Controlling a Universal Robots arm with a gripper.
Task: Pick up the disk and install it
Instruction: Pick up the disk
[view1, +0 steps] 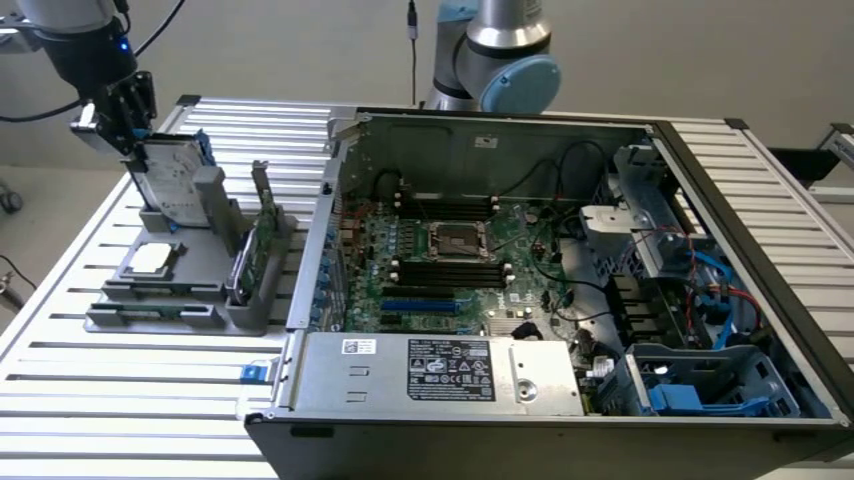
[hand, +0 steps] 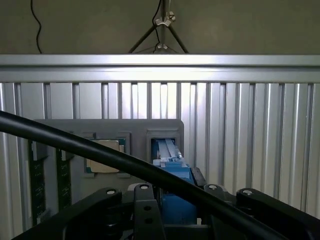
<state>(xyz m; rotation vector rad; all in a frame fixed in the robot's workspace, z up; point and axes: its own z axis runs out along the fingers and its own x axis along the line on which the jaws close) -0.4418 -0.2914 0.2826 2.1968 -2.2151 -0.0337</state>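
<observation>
The disk (view1: 171, 175) stands upright in a slot at the back of the grey holder (view1: 200, 300), at the exterior view's left. It is silver-grey with a white label and a blue carrier edge. My gripper (view1: 134, 135) hangs straight down onto the disk's top edge, straddling it. In the wrist view the disk's blue carrier (hand: 172, 170) rises from its slot in the holder (hand: 135, 130) right between the black links of my gripper (hand: 175, 200). The disk still sits in the slot.
A square processor chip (view1: 151, 258) lies on the holder, and a green card (view1: 260, 235) stands on its side. The open computer case (view1: 534, 260) lies to the exterior view's right, with a blue drive bay (view1: 694, 390) in its front corner. A black cable (hand: 75, 145) crosses the wrist view.
</observation>
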